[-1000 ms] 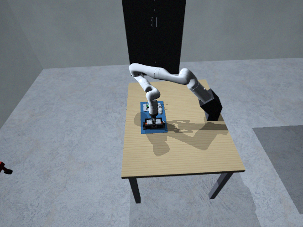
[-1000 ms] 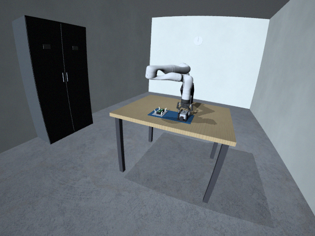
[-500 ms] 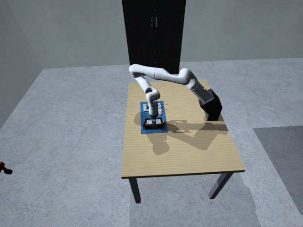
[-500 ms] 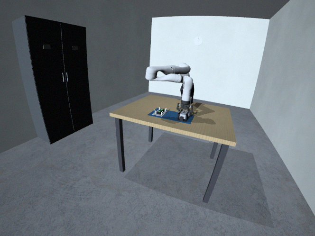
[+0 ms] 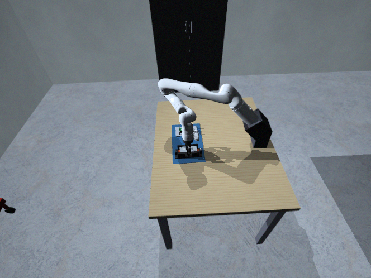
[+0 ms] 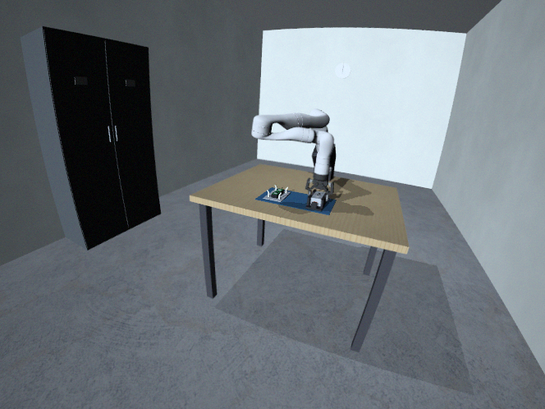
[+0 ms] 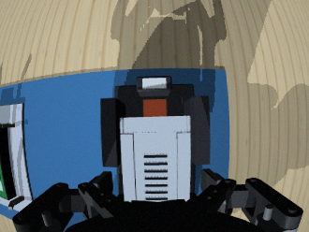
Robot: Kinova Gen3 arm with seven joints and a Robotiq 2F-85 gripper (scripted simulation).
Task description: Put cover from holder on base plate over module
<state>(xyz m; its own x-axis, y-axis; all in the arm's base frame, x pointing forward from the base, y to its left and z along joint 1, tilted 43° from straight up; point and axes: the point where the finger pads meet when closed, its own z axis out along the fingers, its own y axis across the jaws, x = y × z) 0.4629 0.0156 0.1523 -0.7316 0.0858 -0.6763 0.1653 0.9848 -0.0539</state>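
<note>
Blue mat (image 5: 200, 158) as landmark, laid on the wooden table (image 5: 239, 191); pale grey cover (image 7: 154, 157) seated in its black holder (image 7: 111, 132) at the mat's end away from the module, the holder's dark blocks flanking its long sides, probably to keep the thin shell upright and reachable from above; green module (image 6: 277, 192) on its white base plate (image 6: 269, 196) at the mat's other end, uncovered, well apart from the cover; gripper (image 6: 318, 192) directly over the cover, fingers spread to full width and gripping nothing, one finger (image 7: 268, 201) on either side of the cover in the wrist view; contact with the walls not judged likely, cannot confirm; arm folded over from its dark pedestal (image 5: 263, 131) at the table's edge, last links pointing straight down at the mat; pick not yet made.
</note>
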